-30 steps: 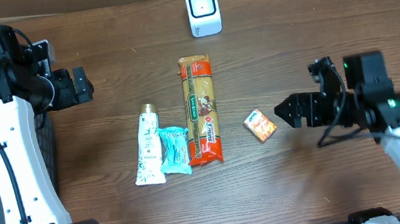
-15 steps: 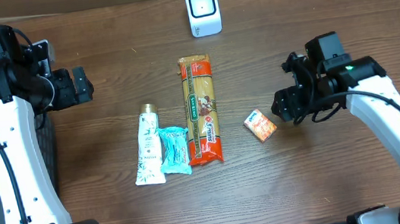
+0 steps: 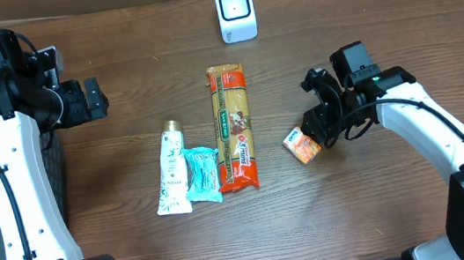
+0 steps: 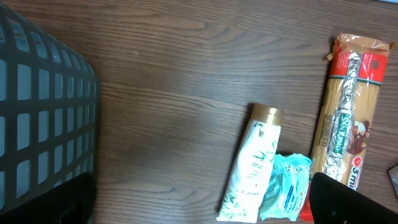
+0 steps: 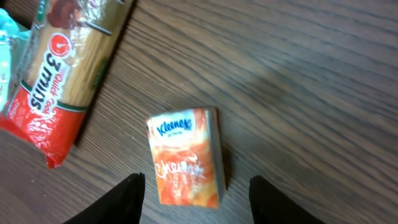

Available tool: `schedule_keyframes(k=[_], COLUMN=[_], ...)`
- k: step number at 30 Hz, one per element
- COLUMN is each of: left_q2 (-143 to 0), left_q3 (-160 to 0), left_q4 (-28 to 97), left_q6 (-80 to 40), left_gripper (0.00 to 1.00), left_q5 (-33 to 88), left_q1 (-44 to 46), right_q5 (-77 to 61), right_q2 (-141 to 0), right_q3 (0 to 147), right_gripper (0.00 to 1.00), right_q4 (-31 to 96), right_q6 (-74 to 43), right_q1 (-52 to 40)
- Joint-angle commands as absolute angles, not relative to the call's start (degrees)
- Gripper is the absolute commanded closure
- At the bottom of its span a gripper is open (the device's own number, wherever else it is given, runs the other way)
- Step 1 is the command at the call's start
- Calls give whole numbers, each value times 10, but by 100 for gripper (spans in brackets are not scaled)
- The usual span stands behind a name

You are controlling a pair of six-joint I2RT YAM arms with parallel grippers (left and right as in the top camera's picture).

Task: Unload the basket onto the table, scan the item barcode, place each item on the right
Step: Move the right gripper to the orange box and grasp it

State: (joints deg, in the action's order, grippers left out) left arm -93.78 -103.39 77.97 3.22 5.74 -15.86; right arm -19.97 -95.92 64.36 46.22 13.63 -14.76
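Brown table (image 3: 385,218) holds a tissue pack (image 5: 186,162) between the fingers (image 5: 130,199) of the half-open, empty right hand (image 3: 315,129); lower squarely, then close.

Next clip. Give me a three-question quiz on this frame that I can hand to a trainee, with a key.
1. True or false: the teal packet lies between the white tube and the spaghetti pack.
2. Which item does the right gripper straddle? A) spaghetti pack B) Kleenex pack C) white tube
3. Fill in: the right gripper's jaws are ____ (open or shut).
Key: 1 true; 2 B; 3 open, one finger on either side of the Kleenex pack, not touching it.
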Motion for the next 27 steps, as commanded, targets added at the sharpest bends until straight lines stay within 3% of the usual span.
schedule_keyframes(k=[1, 11, 21, 24, 27], left_q2=[-935, -935, -935, -935, -935], left_q3=[-1041, -1041, -1041, -1041, -1041], left_q4=[777, 777, 777, 777, 777], left_q6=[41, 41, 41, 41, 41], left_gripper=[0, 0, 0, 0, 0], left_q5=[58, 58, 58, 58, 58], left_q1=[-158, -158, -158, -158, -158], right_q5=[-228, -257, -274, -288, -304], right_q2=[-986, -1050, -1087, -1095, -1098], right_q3=[640, 640, 638, 637, 637], right_gripper=[43, 44, 54, 64, 84], right_q4=[452, 444, 435, 437, 438], right_q6=[171, 200, 230, 230, 215], right_q1=[-150, -150, -149, -149, -149])
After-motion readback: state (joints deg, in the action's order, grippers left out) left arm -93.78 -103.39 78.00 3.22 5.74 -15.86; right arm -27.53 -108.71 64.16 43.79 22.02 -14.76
